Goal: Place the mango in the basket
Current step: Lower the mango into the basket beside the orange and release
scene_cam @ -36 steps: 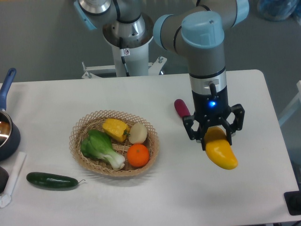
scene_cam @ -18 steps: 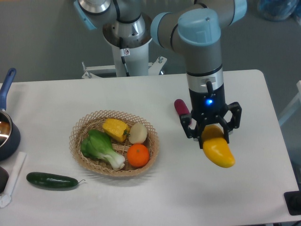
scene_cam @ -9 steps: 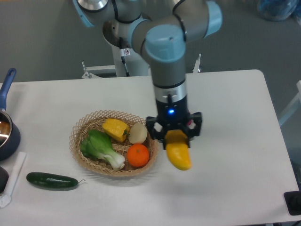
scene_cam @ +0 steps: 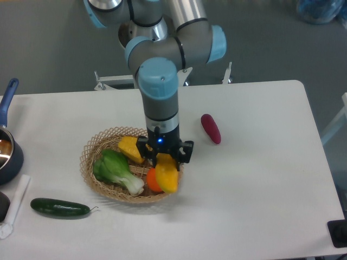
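Observation:
The smooth yellow mango [scene_cam: 167, 175] hangs in my gripper [scene_cam: 165, 158], which is shut on its upper end. It sits over the right side of the round tan wicker basket [scene_cam: 97, 146], just above the orange [scene_cam: 153, 181], most of which it hides. The basket also holds a ribbed yellow pepper [scene_cam: 130, 148] and a leafy green bok choy [scene_cam: 116, 170]. My arm blocks the view of whatever lies behind the gripper in the basket.
A dark red oblong vegetable [scene_cam: 211, 128] lies on the table right of the basket. A green cucumber [scene_cam: 59, 207] lies at the front left. A blue-handled pot [scene_cam: 7, 142] stands at the left edge, with a white strip [scene_cam: 14, 208] below it.
My gripper has carried the mango leftward from the table's right side to over the basket's right part. The pale round item in the basket is now hidden behind the gripper.

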You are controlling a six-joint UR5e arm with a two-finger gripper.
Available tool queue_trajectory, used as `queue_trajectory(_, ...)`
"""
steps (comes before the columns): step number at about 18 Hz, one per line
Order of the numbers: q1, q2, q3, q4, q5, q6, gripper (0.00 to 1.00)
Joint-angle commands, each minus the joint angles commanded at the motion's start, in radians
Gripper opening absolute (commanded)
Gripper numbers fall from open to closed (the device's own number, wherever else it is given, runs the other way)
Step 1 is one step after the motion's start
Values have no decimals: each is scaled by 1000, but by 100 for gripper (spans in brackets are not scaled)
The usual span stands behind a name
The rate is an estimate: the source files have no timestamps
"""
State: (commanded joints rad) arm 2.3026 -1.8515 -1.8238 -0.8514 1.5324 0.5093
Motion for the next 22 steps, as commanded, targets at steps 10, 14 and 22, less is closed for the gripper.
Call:
queue_trajectory(10, -28, -12, -40, 2, 8, -5, 61)
queue_trajectory(14, -29, -15, -40, 2, 11, -3, 86)
queue_trajectory(22, -3, 11, 14, 2, 164, 6, 100)
